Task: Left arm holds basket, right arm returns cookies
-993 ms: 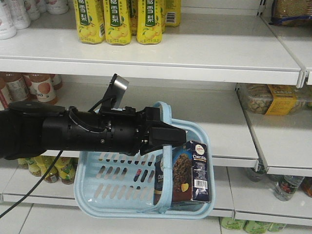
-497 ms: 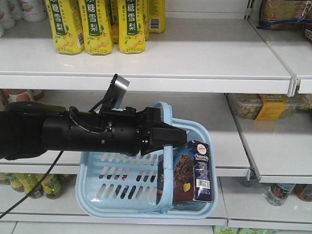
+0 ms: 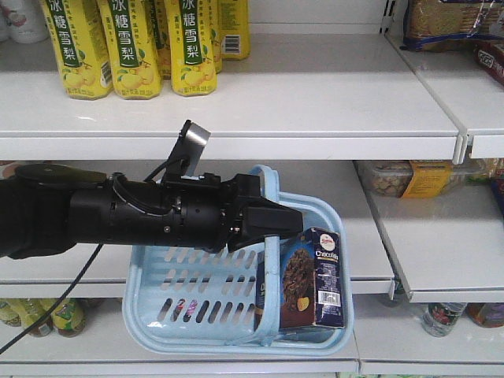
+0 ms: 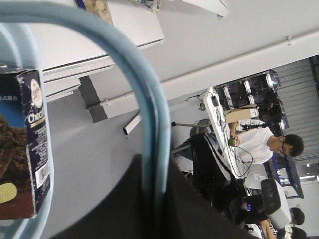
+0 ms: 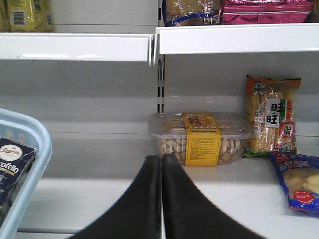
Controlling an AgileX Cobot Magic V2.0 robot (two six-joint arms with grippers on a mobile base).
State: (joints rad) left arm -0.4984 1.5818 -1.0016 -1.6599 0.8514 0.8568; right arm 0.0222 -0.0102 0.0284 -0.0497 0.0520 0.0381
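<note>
**One item outstanding: cookies (image 3: 311, 277) in basket (image 3: 157, 311)**

Cookies stand upright at the basket's right end, beside the handle (image 4: 155, 149). Left gripper (image 3: 274, 224) is clamped on that handle. Right gripper (image 5: 161, 159) is pressed together, holding nothing, with the cookies low to its left. Cardboard, probably light, stiff and crushable. Grip the narrow sides near the top.

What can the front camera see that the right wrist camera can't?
Only the front view shows the thick black left arm and the left end effector gripping the hoop handle. Only the right wrist view shows the black right end effector, shut and empty, an orange snack pack and a blue snack bag. Both show the light blue plastic basket, the dark navy cookie box inside it, and the clear plastic tub with a yellow label.
</note>
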